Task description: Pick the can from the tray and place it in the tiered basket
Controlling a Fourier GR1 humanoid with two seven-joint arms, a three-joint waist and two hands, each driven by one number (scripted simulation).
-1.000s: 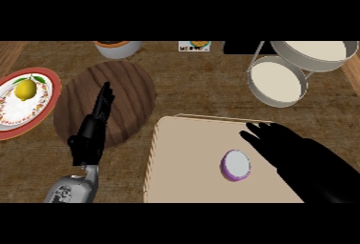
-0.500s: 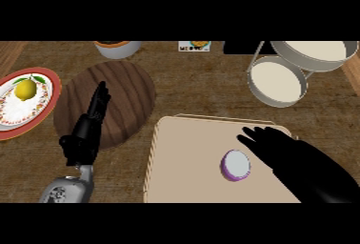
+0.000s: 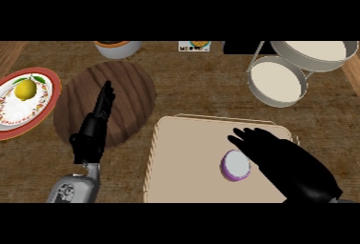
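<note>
A purple can with a pale lid [image 3: 235, 166] stands upright on the beige tray [image 3: 186, 164], right of the tray's middle. My right hand [image 3: 277, 157] lies over the tray just right of the can, fingers straight and open, its edge touching or overlapping the can's right side. The tiered basket [image 3: 280, 82] with two pale round bowls stands at the back right. My left hand [image 3: 94, 126] rests open, fingers pointing up, over a dark round wooden board at the left.
A dark wooden board [image 3: 105, 102] lies left of the tray. A red-rimmed plate [image 3: 17, 114] holding a lemon [image 3: 26, 88] sits at the far left edge. An orange-rimmed bowl [image 3: 116, 46] and a small box [image 3: 195, 46] stand at the back.
My right hand has slid down and toward the can, closing in on its right side. The left hand has stayed in about the same place. The can has not moved.
</note>
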